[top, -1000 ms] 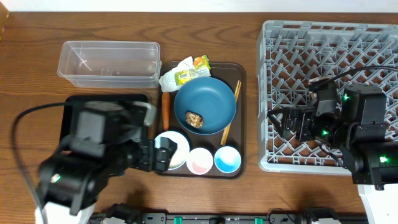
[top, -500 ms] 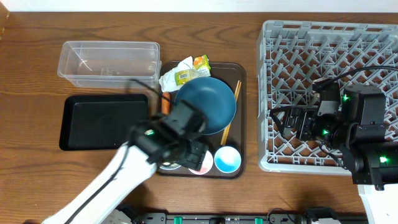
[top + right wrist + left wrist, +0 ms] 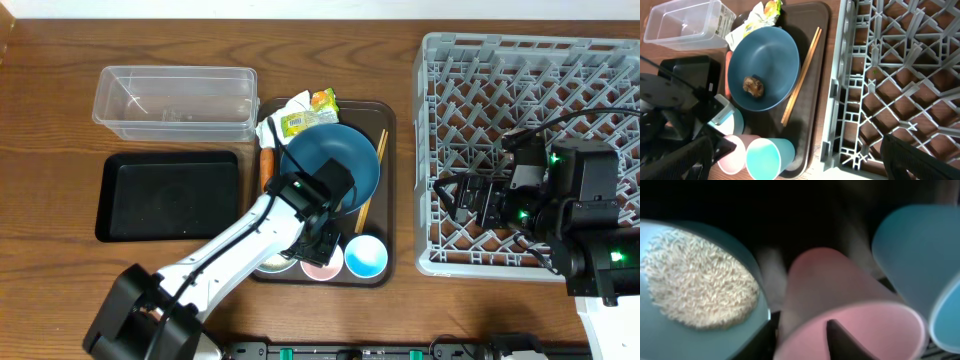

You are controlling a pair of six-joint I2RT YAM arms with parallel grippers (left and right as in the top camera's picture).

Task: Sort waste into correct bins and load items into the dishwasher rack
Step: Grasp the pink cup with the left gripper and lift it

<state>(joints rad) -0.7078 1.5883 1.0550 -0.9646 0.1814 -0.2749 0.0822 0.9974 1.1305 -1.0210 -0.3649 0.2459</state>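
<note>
Overhead: the step is loading the pink cup (image 3: pixel 322 268) into the rack (image 3: pixel 530 120). My left end effector (image 3: pixel 325 245) is down on the cup at the front of the brown tray (image 3: pixel 392 150), between the white bowl (image 3: pixel 272 264) and the blue cup (image 3: pixel 365 257). The waste isn't binned yet: the carrot (image 3: pixel 266 165) and wrapper (image 3: pixel 300 120) lie on that tray.

Left wrist: blurred. The pink cup fills the centre, with rice (image 3: pixel 695 280) in the white bowl on the left and the blue cup on the right. One finger (image 3: pixel 842 340) looks to be inside the rim. I can't tell if the end effector is pinching or slack.

Right wrist: my right end effector (image 3: pixel 797 145) is spread wide and empty, over the rack's edge. A scrap (image 3: pixel 753 85) sits in the blue bowl (image 3: pixel 770 55), with the chopsticks (image 3: pixel 801 75) beside it.

Next, I reckon: confirm the grip on the cup wall, lift straight up clear of both neighbours, carry it to the rack and set it between pegs.
</note>
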